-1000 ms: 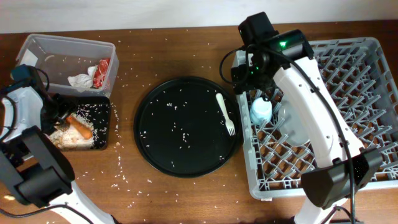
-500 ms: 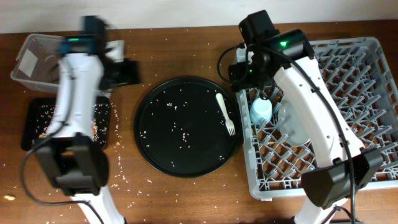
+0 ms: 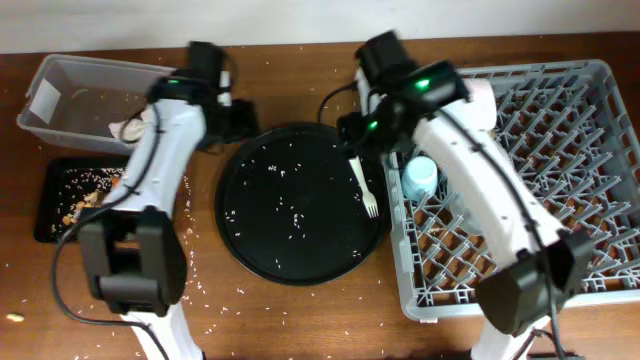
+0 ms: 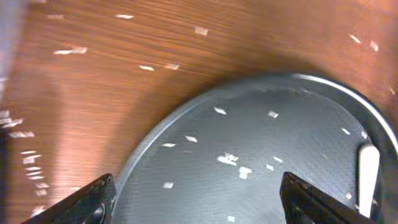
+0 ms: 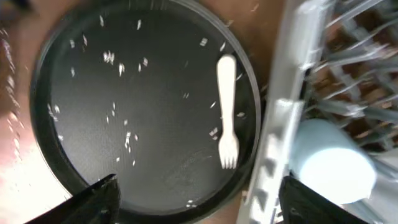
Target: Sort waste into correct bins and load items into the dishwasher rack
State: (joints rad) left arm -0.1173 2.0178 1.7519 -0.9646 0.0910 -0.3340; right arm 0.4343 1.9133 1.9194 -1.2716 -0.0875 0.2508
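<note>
A second ago the left arm was down at the flat black tray [image 3: 52, 215], then up by the clear tub [image 3: 70, 105]. Now the left gripper [image 4: 198, 200] has swung over to the 10 o'clock edge of the big round tray [image 3: 260, 245]. The right gripper [image 5: 199, 200] was by the rack [image 3: 570, 120] before. Now it has slid left to the round tray's 2 o'clock edge, near the fork [image 3: 362, 182]. The fork, the blue cup [image 3: 421, 178] and the rice [image 4: 231, 160] have not moved.

The fork lies on the round tray at 3 o'clock, with its prongs pointing to 6 o'clock. The cup sits in the rack, on its 9 o'clock side.

The left arm covers part of the tub, so only a bit of white tissue [image 3: 122, 130] peeks out. The food bits in the flat tray are too small to tell apart. The right arm hides part of the rack beside the cup. Both wrist views are blurry.

The left wrist view shows the left gripper spread wide with nothing in it. It is over the round tray's rim and the brown worktop [image 3: 300, 75], and the fork is cut off at the edge. The right wrist view shows the right gripper spread wide and empty too, above the whole fork and the cup. Only the overhead view shows more than a sliver of the tub and the flat tray.
</note>
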